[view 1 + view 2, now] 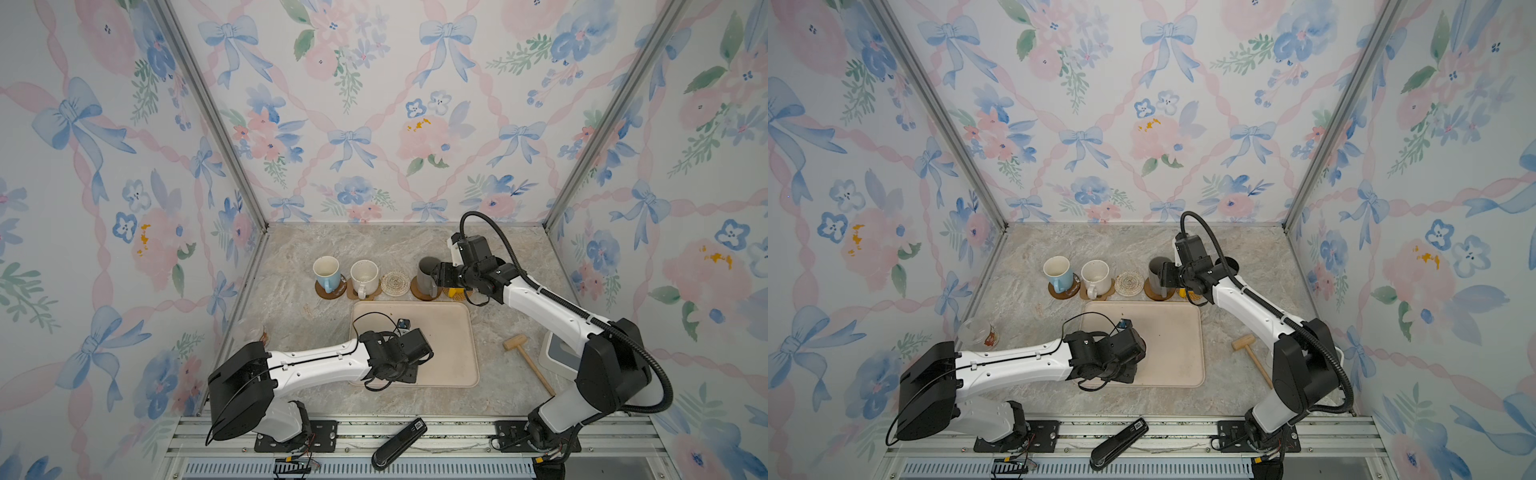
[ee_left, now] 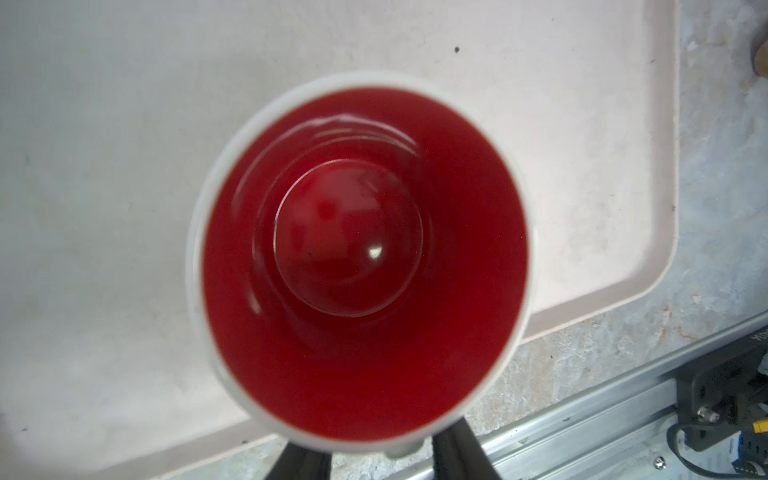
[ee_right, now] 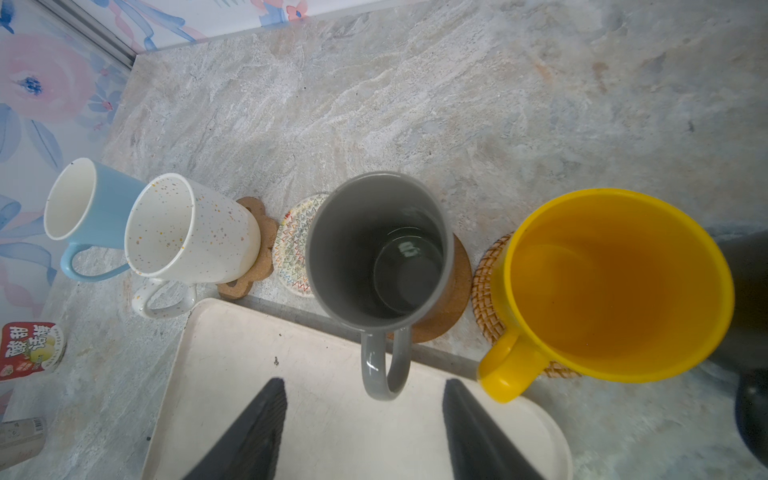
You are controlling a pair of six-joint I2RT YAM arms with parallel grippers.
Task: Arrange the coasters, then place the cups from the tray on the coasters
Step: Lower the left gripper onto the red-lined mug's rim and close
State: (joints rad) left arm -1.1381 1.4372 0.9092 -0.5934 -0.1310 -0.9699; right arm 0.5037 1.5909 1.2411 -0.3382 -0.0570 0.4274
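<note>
L claw [image 2: 376, 446] is part open around the red-inside cup's handle over the tray [image 2: 582, 124]. R claw [image 3: 363, 384] hangs open by grey cup [image 3: 378, 249]. Lift it, go 12 o'clock, land flat on woven mat [image 1: 395, 284].

Both arms had white shells with black joints. The left arm [image 1: 324, 372] carried a thin black cable [image 1: 307, 362] along its forearm; the right arm [image 1: 552, 309] wore a ribbed black hose [image 1: 668, 386]. Black screwed base plates [image 1: 295, 436] sat past the six o'clock edge of the bench [image 1: 316, 249]. The right tool [image 3: 363, 382] had black fingers [image 3: 253, 432], perhaps rubber-faced.
</note>
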